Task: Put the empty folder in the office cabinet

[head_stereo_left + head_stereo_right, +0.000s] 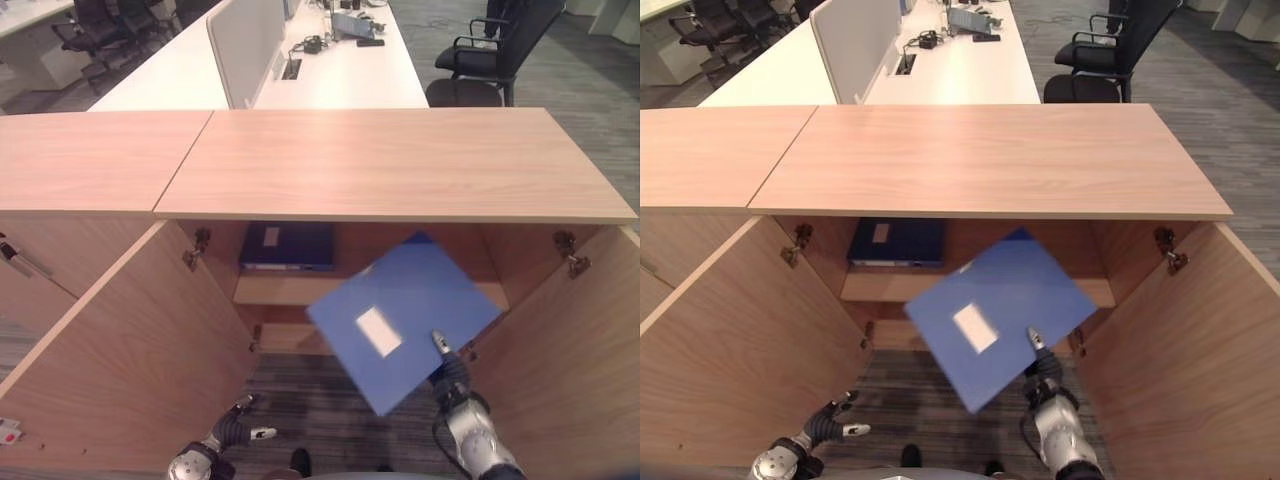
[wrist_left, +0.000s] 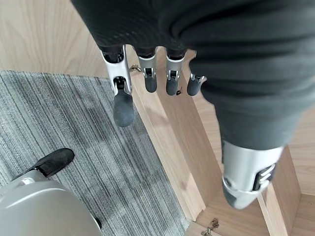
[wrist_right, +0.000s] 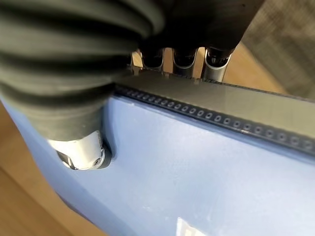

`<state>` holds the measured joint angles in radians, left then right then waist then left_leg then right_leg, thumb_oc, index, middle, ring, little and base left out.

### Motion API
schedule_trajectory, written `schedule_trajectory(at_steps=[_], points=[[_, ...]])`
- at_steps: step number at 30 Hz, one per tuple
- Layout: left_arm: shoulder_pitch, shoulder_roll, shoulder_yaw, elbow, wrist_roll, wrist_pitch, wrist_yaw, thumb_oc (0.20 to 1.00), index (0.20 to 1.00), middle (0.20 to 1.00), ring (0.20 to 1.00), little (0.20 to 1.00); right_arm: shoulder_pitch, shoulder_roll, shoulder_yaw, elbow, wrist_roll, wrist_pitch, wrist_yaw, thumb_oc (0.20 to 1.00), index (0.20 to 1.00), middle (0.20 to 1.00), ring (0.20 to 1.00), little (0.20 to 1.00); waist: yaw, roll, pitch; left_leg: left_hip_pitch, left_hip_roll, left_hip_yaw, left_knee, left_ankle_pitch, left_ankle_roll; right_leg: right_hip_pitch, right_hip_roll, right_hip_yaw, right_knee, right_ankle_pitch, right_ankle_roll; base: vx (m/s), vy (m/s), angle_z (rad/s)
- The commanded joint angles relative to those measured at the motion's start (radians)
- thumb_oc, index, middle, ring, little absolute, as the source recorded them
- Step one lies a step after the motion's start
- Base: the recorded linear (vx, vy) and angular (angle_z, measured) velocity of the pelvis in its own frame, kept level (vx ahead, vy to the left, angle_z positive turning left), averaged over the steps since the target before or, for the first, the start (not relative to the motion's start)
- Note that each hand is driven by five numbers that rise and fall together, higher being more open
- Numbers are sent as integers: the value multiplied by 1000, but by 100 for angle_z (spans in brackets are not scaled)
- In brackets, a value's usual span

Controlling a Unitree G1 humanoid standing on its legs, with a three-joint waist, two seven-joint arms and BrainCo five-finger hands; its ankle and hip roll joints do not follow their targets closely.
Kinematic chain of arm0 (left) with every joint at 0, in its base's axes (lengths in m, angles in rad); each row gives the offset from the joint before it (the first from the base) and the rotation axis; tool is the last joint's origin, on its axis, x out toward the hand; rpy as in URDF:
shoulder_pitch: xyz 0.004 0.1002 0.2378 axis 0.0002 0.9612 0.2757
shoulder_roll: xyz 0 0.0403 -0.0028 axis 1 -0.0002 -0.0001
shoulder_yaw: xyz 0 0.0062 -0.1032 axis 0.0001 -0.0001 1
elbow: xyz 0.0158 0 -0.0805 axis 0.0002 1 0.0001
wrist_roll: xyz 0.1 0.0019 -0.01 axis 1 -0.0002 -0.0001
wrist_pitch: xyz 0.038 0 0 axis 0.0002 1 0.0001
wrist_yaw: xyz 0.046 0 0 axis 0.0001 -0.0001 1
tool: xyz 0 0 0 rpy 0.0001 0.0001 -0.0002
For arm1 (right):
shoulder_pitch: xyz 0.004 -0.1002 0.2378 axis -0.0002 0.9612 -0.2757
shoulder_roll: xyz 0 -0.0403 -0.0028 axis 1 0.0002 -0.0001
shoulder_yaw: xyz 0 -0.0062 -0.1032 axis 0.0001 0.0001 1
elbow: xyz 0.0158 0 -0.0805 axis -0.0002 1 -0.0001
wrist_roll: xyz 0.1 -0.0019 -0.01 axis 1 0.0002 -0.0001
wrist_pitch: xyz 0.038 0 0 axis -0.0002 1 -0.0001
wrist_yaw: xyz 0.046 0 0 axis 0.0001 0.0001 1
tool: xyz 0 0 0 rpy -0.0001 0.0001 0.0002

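Folder (image 1: 405, 320) blue, white label, tilted before open cabinet (image 1: 395, 165); right hand (image 1: 452, 372) fingers pinch its edge; left hand (image 1: 232, 430) fingers relaxed, empty.

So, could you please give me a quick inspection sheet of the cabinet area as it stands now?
Surface: wooden cabinet, both doors open.
Job's things: blue folder held tilted in front of the opening, not yet inside.
Clutter: dark binder lying on the upper shelf.
Hands: right hand pinches the folder's edge; left hand low by the left door, fingers relaxed, empty.
Cables: some on the white desk behind.
Surroundings: black office chairs, grey carpet.
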<state>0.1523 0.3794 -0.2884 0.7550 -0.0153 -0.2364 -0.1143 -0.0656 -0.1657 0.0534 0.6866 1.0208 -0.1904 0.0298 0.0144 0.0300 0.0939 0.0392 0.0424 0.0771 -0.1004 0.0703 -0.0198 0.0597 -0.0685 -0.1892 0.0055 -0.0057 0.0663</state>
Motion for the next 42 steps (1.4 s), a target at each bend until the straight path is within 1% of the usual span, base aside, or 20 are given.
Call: schedule_trajectory(at_steps=[1, 3, 4, 5, 8, 9, 14, 18, 19, 20, 22, 23, 24, 27, 30, 31, 32, 34, 37, 42], points=[[-76, 30, -23, 26, -32, -18, 37, 1000, 1000, 1000, 1000, 1000, -190, 46, -75, -7, 102, -109, -38, 200, 200, 200, 200, 200, 51, -2, 100, 102, 16, 5, 21, -142, 13, -214, -120, 29, 382, 35, 196, -40, 12, -44], [-78, 28, -27, 29, -35, -19, 39, 1000, 1000, 1000, 1000, 1000, -208, 47, -83, 12, 103, -115, -50, 200, 200, 200, 200, 200, 54, -2, 97, 111, 21, 8, 19, -150, 7, -236, -137, 7, 389, 45, 196, 118, -73, -21], [-74, 24, -31, 34, -45, -16, 41, 1000, 1000, 1000, 1000, 1000, -232, 47, -102, 19, 120, -125, -70, 200, 200, 200, 200, 200, 56, -13, 91, 139, 10, 9, 13, -174, -2, -237, -182, -36, 281, 52, 196, 221, -102, 11], [-75, 25, -32, 34, -45, -15, 41, 1000, 1000, 1000, 1000, 1000, -233, 47, -103, 20, 120, -125, -71, 200, 200, 200, 200, 200, 55, -12, 93, 141, 12, 7, 13, -175, -2, -230, -180, -40, 274, 54, 196, 268, -128, 11], [-75, 20, -31, 68, -59, -13, 40, 1000, 1000, 1000, 1000, 1000, -270, 32, -126, 43, 144, -146, -78, 200, 200, 200, 200, 200, 45, -15, 101, 181, 13, -8, 13, -210, -22, -255, -201, -90, 69, 132, 188, 269, -162, 1], [-86, 17, -31, 99, -55, -12, 42, 1000, 1000, 1000, 1000, 1000, -263, 18, -146, 48, 158, -153, -78, 200, 200, 200, 200, 200, 21, -14, 99, 207, 22, -26, 13, -228, -35, -288, -198, -54, 4, 165, 194, 300, -169, 9], [-94, 1, -23, 148, -42, -16, 46, 1000, 1000, 1000, 1000, 1000, -215, -21, -189, 56, 190, -167, -69, 200, 200, 200, 200, 200, -5, -19, 73, 254, 34, -64, 13, -261, -50, -273, -172, 5, -17, 197, 181, 250, -131, 46], [-103, -24, 1, 187, -62, -7, 70, 1000, 1000, 1000, 1000, 1000, -152, -56, -217, 74, 201, -170, -67, 200, 200, 200, 200, 200, -38, 17, 52, 241, 123, -83, 38, -214, -94, -248, -132, -25, 3, 147, 142, 167, -225, 23], [-105, -28, 5, 189, -70, -6, 71, 1000, 1000, 1000, 1000, 1000, -142, -62, -219, 73, 202, -172, -66, 200, 200, 200, 200, 200, -42, 25, 50, 224, 137, -89, 65, -189, -106, -235, -120, -36, -4, 135, 130, 145, -233, 40], [-113, -36, 10, 192, -84, -5, 74, 1000, 1000, 1000, 1000, 1000, -118, -72, -224, 71, 204, -171, -63, 200, 200, 200, 200, 200, -44, 38, 49, 190, 161, -101, 136, -118, -136, -198, -95, -54, -20, 106, 101, 169, -220, 30], [-114, -38, 14, 191, -83, -4, 78, 1000, 1000, 1000, 1000, 1000, -104, -77, -225, 73, 206, -171, -59, 200, 200, 200, 200, 200, -40, 43, 50, 161, 175, -111, 201, -40, -156, -151, -71, -66, -44, 78, 77, 162, -167, 37], [-113, -38, 13, 191, -83, -4, 78, 1000, 1000, 1000, 1000, 1000, -103, -77, -225, 73, 207, -171, -58, 200, 200, 200, 200, 200, -43, 44, 51, 161, 177, -115, 202, -40, -157, -146, -70, -70, -47, 78, 75, 113, -105, 29], [-115, -39, 11, 186, -80, -4, 79, 1000, 1000, 1000, 1000, 1000, -97, -81, -228, 68, 209, -172, -57, 200, 200, 200, 200, 200, -33, 44, 60, 135, 169, -134, 249, 11, -165, -124, -62, -68, -57, 71, 69, 72, -104, 15], [-117, -38, 6, 178, -81, -6, 85, 1000, 1000, 1000, 1000, 1000, -101, -88, -223, 61, 212, -169, -60, 200, 200, 200, 200, 200, -25, 16, 80, 56, 141, -155, 398, 81, -183, -87, -71, -75, -68, 52, 45, 98, -140, 3], [-113, -37, 13, 174, -82, -5, 93, 1000, 1000, 1000, 1000, 1000, -112, -108, -218, 67, 209, -166, -70, 200, 200, 200, 200, 200, -6, 2, 99, -23, 153, -113, 436, 76, -170, -49, -83, -82, -76, 22, 41, 139, -92, 14], [-112, -37, 14, 177, -74, -3, 93, 1000, 1000, 1000, 1000, 1000, -122, -118, -225, 64, 202, -165, -78, 200, 200, 200, 200, 200, 6, 0, 99, -57, 162, -84, 360, 30, -158, -22, -86, -85, -87, 9, 52, 167, -1, 16], [-112, -38, 14, 177, -74, -3, 93, 1000, 1000, 1000, 1000, 1000, -122, -119, -225, 64, 201, -165, -79, 200, 200, 200, 200, 200, 8, 0, 99, -52, 162, -81, 357, 27, -157, -21, -86, -84, -86, 6, 53, 184, 20, 13], [-110, -34, 1, 184, -59, -7, 90, 1000, 1000, 1000, 1000, 1000, -136, -129, -221, 60, 195, -168, -85, 200, 200, 200, 200, 200, 27, 0, 100, -100, 150, -79, 255, -11, -151, -1, -91, -82, -93, -4, 65, 181, 44, 8], [-96, -25, -30, 185, -44, -16, 95, 1000, 1000, 1000, 1000, 1000, -198, -124, -196, 62, 199, -179, -93, 200, 200, 200, 200, 200, 73, 16, 90, -109, 119, -143, 122, 5, -143, 28, -71, -43, -93, -35, 73, 225, 86, 5], [-76, -13, -59, 181, -13, -14, 79, 1000, 1000, 1000, 1000, 1000, -259, -124, -195, 64, 205, -194, -108, 200, 200, 200, 200, 200, 90, 25, 75, -53, 114, -117, 73, -1, -138, 58, -70, -37, -93, -42, 74, 116, 59, -37]])
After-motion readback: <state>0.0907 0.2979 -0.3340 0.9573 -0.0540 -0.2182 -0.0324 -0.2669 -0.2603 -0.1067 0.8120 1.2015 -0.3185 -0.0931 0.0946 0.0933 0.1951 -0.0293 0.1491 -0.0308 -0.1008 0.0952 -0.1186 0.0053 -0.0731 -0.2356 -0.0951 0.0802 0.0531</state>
